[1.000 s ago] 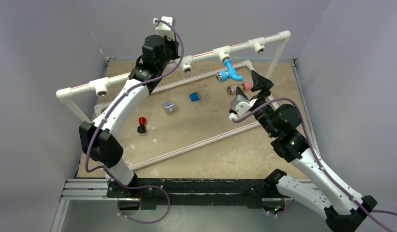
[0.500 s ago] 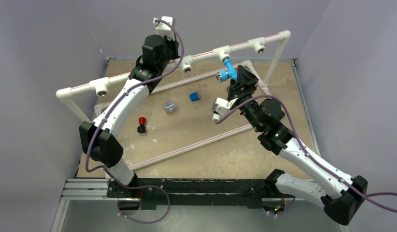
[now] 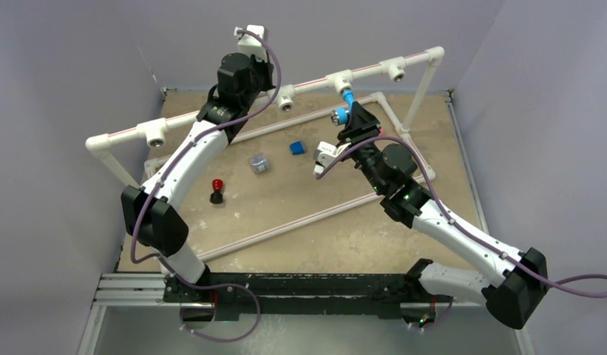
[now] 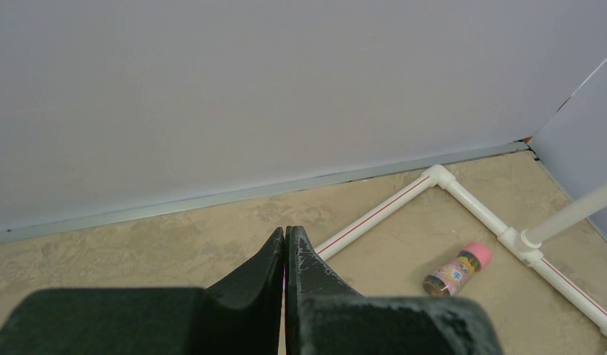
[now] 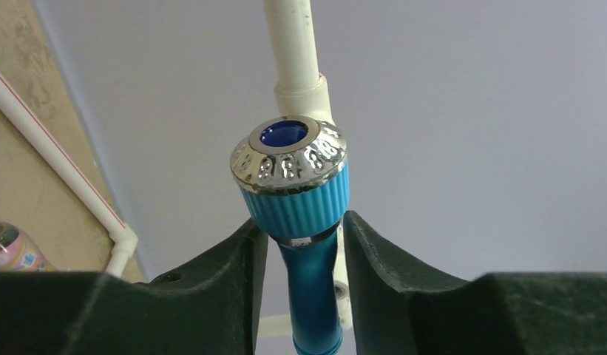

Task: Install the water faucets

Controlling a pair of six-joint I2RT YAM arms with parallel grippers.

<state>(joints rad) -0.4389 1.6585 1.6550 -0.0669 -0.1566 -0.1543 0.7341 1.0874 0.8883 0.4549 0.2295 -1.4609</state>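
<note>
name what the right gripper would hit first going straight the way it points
The water faucet: its stem sits between the open fingers of the right gripper, its wider knob just ahead; depth is unclear.

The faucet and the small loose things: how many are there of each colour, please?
Light blue: 1, faucet
Dark blue: 1, cube
Red and black: 1, knob
Clear: 1, box
Pink-capped: 1, cylinder
Total: 5
</note>
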